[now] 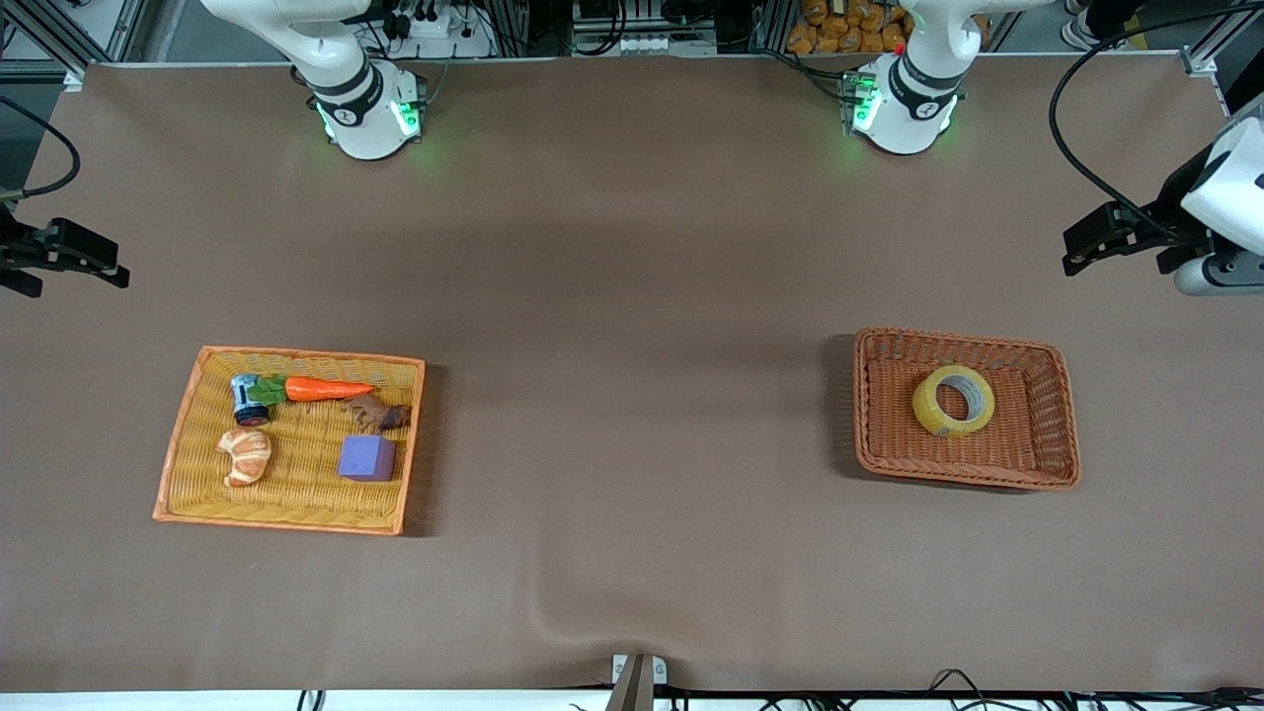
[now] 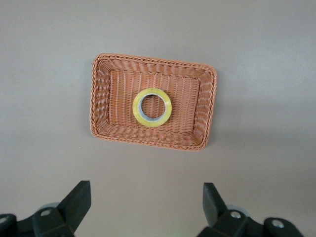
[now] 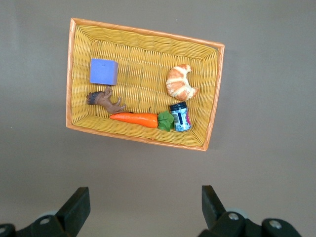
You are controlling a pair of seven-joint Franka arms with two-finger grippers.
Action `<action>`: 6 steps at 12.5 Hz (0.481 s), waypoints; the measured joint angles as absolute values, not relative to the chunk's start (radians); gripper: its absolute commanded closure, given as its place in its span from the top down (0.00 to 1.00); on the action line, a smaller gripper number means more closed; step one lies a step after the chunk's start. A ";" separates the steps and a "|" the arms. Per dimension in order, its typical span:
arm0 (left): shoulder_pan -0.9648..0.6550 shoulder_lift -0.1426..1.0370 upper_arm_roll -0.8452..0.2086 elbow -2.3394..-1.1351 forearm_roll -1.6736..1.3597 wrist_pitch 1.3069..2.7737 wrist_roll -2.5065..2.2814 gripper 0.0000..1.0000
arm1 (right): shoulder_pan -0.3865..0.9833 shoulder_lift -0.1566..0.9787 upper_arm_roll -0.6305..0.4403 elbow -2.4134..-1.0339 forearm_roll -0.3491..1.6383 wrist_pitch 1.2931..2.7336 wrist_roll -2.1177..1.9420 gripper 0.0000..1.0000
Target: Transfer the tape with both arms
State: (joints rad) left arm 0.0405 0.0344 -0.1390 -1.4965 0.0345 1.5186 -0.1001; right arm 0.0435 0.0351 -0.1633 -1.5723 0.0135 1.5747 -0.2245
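The tape (image 1: 932, 416), a yellowish ring, lies flat in a brown wicker basket (image 1: 1039, 434) toward the left arm's end of the table. In the left wrist view the tape (image 2: 168, 107) sits in the middle of that basket (image 2: 101, 101). My left gripper (image 2: 146, 197) is open and empty, high above the bare table beside the basket; it shows at the edge of the front view (image 1: 1081, 252). My right gripper (image 3: 145, 200) is open and empty, high above the table beside a yellow basket (image 3: 143, 59); it shows at the other edge (image 1: 109, 269).
The yellow basket (image 1: 296, 494), toward the right arm's end, holds a carrot (image 1: 326, 389), a croissant (image 1: 246, 456), a purple cube (image 1: 367, 458), a small can (image 1: 246, 399) and a brown toy figure (image 1: 380, 413). The table between the two baskets is bare.
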 measured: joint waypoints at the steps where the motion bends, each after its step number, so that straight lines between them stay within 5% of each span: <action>1: 0.040 0.026 -0.139 -1.503 0.034 1.519 -0.099 1.00 | 0.044 0.035 -0.163 -1.572 0.013 1.575 -0.225 1.00; 6: 0.038 0.021 -0.138 -1.504 0.034 1.525 -0.098 1.00 | 0.044 0.035 -0.161 -1.541 0.014 1.571 -0.145 1.00</action>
